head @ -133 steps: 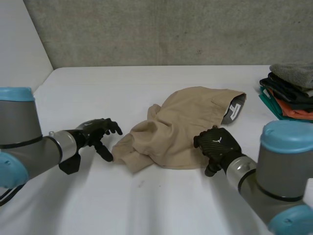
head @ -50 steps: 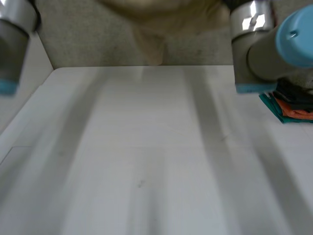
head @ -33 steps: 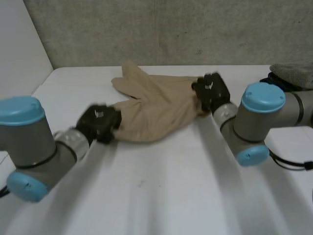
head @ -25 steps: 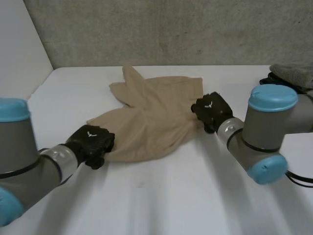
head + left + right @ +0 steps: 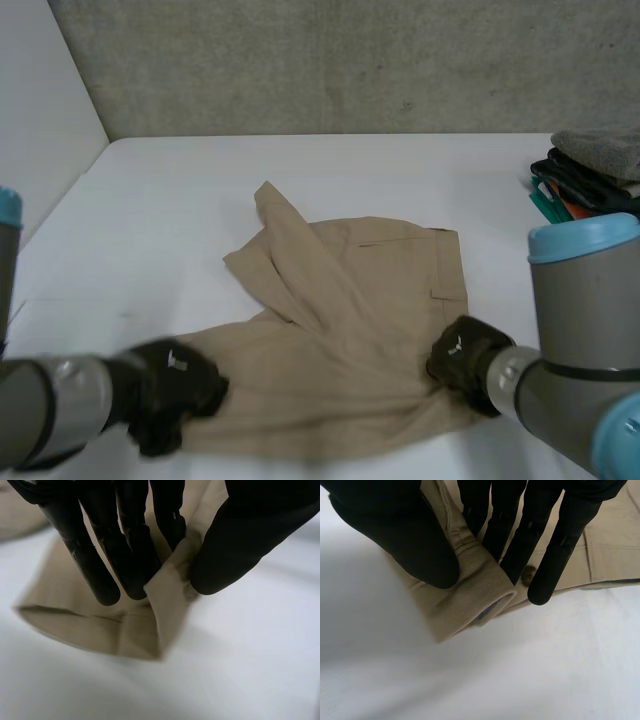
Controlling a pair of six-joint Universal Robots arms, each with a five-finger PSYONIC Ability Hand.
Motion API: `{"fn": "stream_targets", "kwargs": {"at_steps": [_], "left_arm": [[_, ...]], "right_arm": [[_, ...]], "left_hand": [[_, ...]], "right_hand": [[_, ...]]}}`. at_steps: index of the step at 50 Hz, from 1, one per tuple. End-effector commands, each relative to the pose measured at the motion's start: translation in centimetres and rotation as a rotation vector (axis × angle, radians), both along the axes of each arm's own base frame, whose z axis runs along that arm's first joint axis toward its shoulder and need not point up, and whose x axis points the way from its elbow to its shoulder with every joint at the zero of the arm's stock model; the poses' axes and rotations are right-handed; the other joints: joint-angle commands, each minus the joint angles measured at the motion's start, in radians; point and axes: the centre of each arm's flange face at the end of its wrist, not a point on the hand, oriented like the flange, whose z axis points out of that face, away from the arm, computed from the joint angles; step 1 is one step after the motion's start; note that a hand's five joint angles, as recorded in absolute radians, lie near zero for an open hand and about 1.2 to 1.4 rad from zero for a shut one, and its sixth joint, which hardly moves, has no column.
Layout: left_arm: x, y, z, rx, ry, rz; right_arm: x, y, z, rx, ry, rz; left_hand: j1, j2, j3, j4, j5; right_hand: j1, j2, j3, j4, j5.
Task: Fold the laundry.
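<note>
Broadly, in the head view the beige trousers (image 5: pixel 350 300) lie spread on the white worktop (image 5: pixel 200 180), with their long axis running side to side along the near part of the cloth: leg end towards the robot's left, waist towards its right. The left hand (image 5: pixel 170 395) sits at the leg end and the right hand (image 5: pixel 462 360) at the near waist corner, so the 2 hands mark the 2 ends of that axis and nearly all the cloth lies on the far side of them. The second leg (image 5: pixel 285 240) angles off towards the far left, crossing over the body of the garment instead of lying alongside the first. A stack of folded clothes (image 5: pixel 590 180) sits well apart at the far right. In the left wrist view, the left hand is closed in a pinch, its fingers (image 5: pixel 120 555) on top and its thumb (image 5: pixel 235 545) pressing a fold of the hem (image 5: pixel 100 630) against them. In the right wrist view, the right hand likewise pinches the waistband (image 5: pixel 475 590) between thumb (image 5: pixel 405 540) and fingers (image 5: pixel 520 545), a button (image 5: pixel 528 573) showing just by the fingertips. Judging from this, any fold would carry the near edge away from the robot, and the skewed second leg probably needs straightening first.
</note>
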Motion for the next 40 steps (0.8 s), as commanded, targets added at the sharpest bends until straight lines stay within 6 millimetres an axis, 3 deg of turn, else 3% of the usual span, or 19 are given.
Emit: {"fn": "stream_targets", "kwargs": {"at_steps": [1, 2, 3, 4, 5, 6, 7, 8, 9, 10, 12, 16, 20, 28, 30, 34, 37, 38, 40], "left_arm": [[-3.3, -10.0, 1.2, -0.422, 0.145, 0.042], [-4.2, -12.2, 3.6, -0.557, 0.201, 0.055], [-4.6, -13.3, 5.1, -0.631, 0.238, 0.061], [-5.0, -14.1, 6.8, -0.706, 0.28, 0.066], [-5.6, -15.6, 10.5, -0.856, 0.379, 0.081], [-5.9, -16.1, 12.5, -0.931, 0.44, 0.091], [-6.0, -16.5, 14.4, -1.001, 0.501, 0.1], [-6.0, -16.8, 18.1, -1.121, 0.634, 0.114], [-5.9, -16.8, 19.9, -1.18, 0.702, 0.118], [-5.8, -16.6, 21.8, -1.238, 0.785, 0.123], [-5.2, -16.0, 25.3, -1.336, 0.967, 0.13], [-3.8, -16.7, 27.0, -1.363, 1.098, 0.18], [-4.0, -16.9, 25.1, -1.259, 1.05, 0.21], [-4.9, -17.1, 19.6, -1.101, 0.961, 0.209], [-5.2, -17.0, 18.4, -1.074, 0.949, 0.201], [-6.7, -16.6, 13.4, -0.939, 0.891, 0.177], [-7.8, -15.8, 8.3, -0.814, 0.81, 0.143], [-8.1, -15.2, 5.6, -0.749, 0.758, 0.132], [-8.2, -14.5, 2.7, -0.682, 0.698, 0.124]], "right_arm": [[2.9, -7.1, 1.9, -0.224, -0.086, -0.125], [3.4, -8.2, 3.1, -0.284, -0.117, -0.14], [4.6, -10.5, 6.7, -0.429, -0.231, -0.179], [5.2, -11.5, 8.5, -0.497, -0.304, -0.191], [5.8, -12.3, 10.4, -0.565, -0.387, -0.203], [6.3, -13.0, 12.7, -0.641, -0.478, -0.213], [6.7, -14.4, 17.5, -0.804, -0.705, -0.236], [6.8, -14.6, 18.8, -0.848, -0.773, -0.237], [6.8, -14.8, 20.7, -0.914, -0.881, -0.234], [6.5, -14.7, 24.1, -1.028, -1.05, -0.213], [6.2, -14.4, 26.8, -1.136, -1.206, -0.178], [5.9, -13.8, 29.4, -1.342, -1.368, -0.092], [7.0, -14.5, 28.2, -1.306, -1.342, -0.057], [8.9, -16.9, 22.3, -1.1, -1.208, -0.055], [9.1, -17.6, 19.9, -1.042, -1.174, -0.074], [9.1, -18.7, 14.9, -0.926, -1.084, -0.116], [9.1, -18.8, 10.3, -0.817, -0.991, -0.144], [9.1, -18.7, 9.2, -0.793, -0.965, -0.147], [8.8, -18.3, 5.8, -0.713, -0.87, -0.156]], "left_hand": [[0.234, 0.199, 0.204, 0.196, 0.222], [0.234, 0.199, 0.204, 0.196, 0.222], [0.234, 0.199, 0.204, 0.196, 0.222], [0.234, 0.199, 0.204, 0.196, 0.222], [0.234, 0.199, 0.204, 0.196, 0.222], [0.234, 0.199, 0.204, 0.196, 0.222], [0.234, 0.199, 0.204, 0.196, 0.222], [0.234, 0.199, 0.204, 0.196, 0.222], [0.234, 0.199, 0.204, 0.196, 0.222], [0.234, 0.199, 0.204, 0.196, 0.222], [0.234, 0.199, 0.204, 0.196, 0.222], [0.234, 0.199, 0.204, 0.196, 0.222], [0.234, 0.199, 0.204, 0.196, 0.222], [0.234, 0.199, 0.204, 0.196, 0.222], [0.234, 0.199, 0.204, 0.196, 0.222], [0.234, 0.199, 0.204, 0.196, 0.222], [0.234, 0.199, 0.204, 0.196, 0.222], [0.234, 0.199, 0.204, 0.196, 0.222], [0.234, 0.199, 0.204, 0.196, 0.222]], "right_hand": [[0.297, 0.229, 0.209, 0.197, 0.216], [0.297, 0.229, 0.209, 0.197, 0.216], [0.297, 0.229, 0.209, 0.197, 0.216], [0.297, 0.229, 0.209, 0.197, 0.216], [0.297, 0.229, 0.209, 0.197, 0.216], [0.297, 0.229, 0.209, 0.197, 0.216], [0.297, 0.229, 0.209, 0.197, 0.216], [0.297, 0.229, 0.209, 0.197, 0.216], [0.297, 0.229, 0.209, 0.197, 0.216], [0.297, 0.229, 0.209, 0.197, 0.216], [0.297, 0.229, 0.209, 0.197, 0.216], [0.297, 0.229, 0.209, 0.197, 0.216], [0.297, 0.229, 0.209, 0.197, 0.216], [0.297, 0.229, 0.209, 0.197, 0.216], [0.297, 0.229, 0.209, 0.197, 0.216], [0.297, 0.229, 0.209, 0.197, 0.216], [0.297, 0.229, 0.209, 0.197, 0.216], [0.297, 0.229, 0.209, 0.197, 0.216], [0.297, 0.229, 0.209, 0.197, 0.216]]}}
